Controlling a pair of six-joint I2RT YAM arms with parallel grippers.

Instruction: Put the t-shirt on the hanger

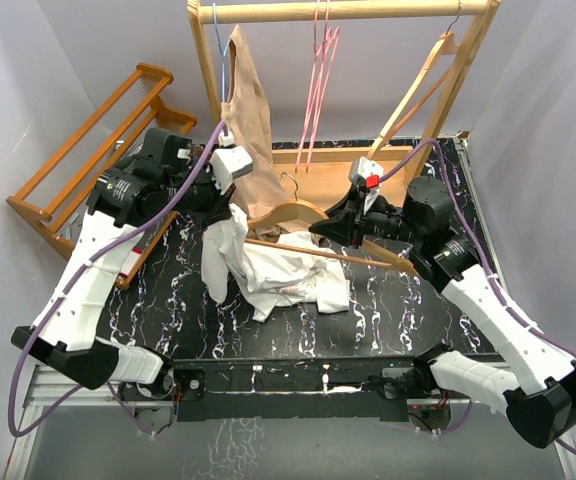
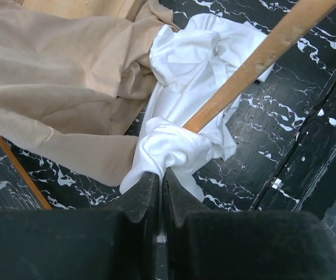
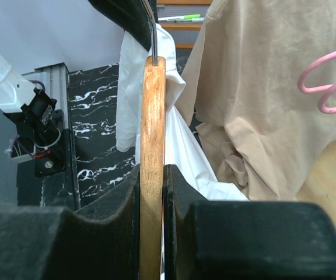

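The white t-shirt point(image 1: 293, 272) lies crumpled mid-table, one part pulled up into a column under my left gripper point(image 1: 226, 207). That gripper point(image 2: 161, 175) is shut on a bunched fold of the t-shirt point(image 2: 185, 64). A light-wood hanger point(image 1: 290, 214) rests over the cloth, its arm point(image 2: 261, 58) running into the bunched fold. My right gripper point(image 1: 344, 231) is shut on this wooden hanger point(image 3: 152, 116), seen edge-on between the jaws point(image 3: 151, 172), with the t-shirt point(image 3: 182, 146) behind it. The pink hanger point(image 1: 318, 80) hangs on the rack, also showing as pink loops point(image 3: 325, 81).
A beige garment point(image 1: 251, 130) hangs from the wooden rack point(image 1: 348, 11) down to the table, right beside the t-shirt point(image 2: 69, 76). Another wooden hanger point(image 1: 418, 88) hangs at the rack's right. A slatted wooden frame point(image 1: 88, 150) leans at the left.
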